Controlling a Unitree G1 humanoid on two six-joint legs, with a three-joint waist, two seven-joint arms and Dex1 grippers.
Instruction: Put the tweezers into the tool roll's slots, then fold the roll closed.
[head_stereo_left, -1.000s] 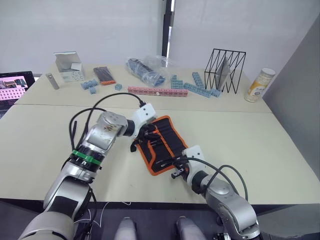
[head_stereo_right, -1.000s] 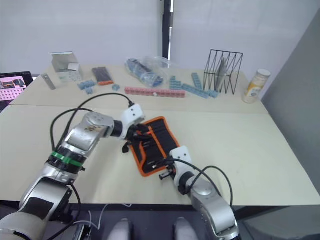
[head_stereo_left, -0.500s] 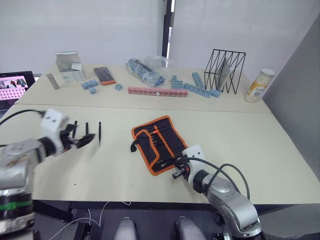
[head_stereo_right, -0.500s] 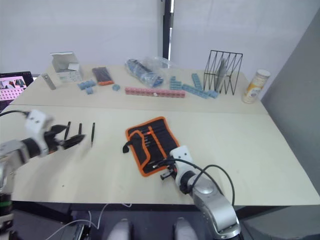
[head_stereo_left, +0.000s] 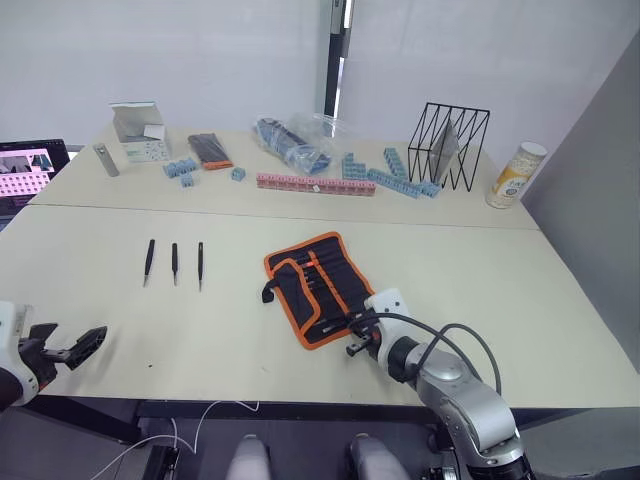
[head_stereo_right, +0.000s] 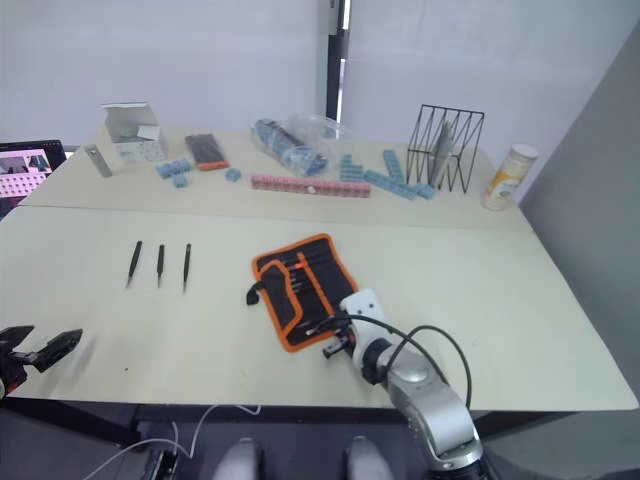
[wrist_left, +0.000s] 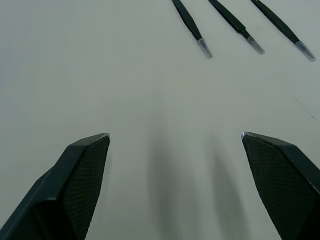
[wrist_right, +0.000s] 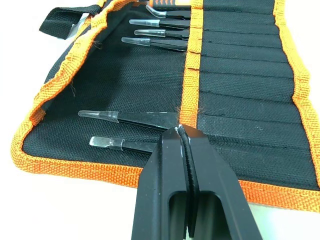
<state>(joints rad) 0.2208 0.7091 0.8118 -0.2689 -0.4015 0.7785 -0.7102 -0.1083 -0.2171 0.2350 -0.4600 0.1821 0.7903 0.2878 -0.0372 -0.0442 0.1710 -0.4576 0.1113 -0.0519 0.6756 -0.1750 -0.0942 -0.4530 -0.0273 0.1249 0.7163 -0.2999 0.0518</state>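
Observation:
The tool roll (head_stereo_left: 316, 285) lies open mid-table, black with orange edging and an orange centre strip (wrist_right: 190, 75). Several tweezers (wrist_right: 131, 118) sit in its slots (wrist_right: 235, 65). Three loose tweezers (head_stereo_left: 174, 262) lie side by side on the table to the roll's left, and their tips show in the left wrist view (wrist_left: 235, 22). My right gripper (wrist_right: 181, 132) is shut with nothing held, its tips at the roll's near edge over the centre strip. My left gripper (head_stereo_left: 72, 349) hangs open over the front-left table edge, well short of the loose tweezers.
Along the back of the table stand a black wire rack (head_stereo_left: 450, 140), a can (head_stereo_left: 517, 172), blue blocks (head_stereo_left: 400, 178), a pink strip (head_stereo_left: 315, 182), a plastic bag (head_stereo_left: 295, 140), a white box (head_stereo_left: 140, 130) and a small black pack (head_stereo_left: 208, 150). A screen (head_stereo_left: 25, 170) sits at far left.
My left arm has drawn back from the roll to the table's front-left edge, uncovering the three loose tweezers. The right gripper has stayed at the roll's near edge.

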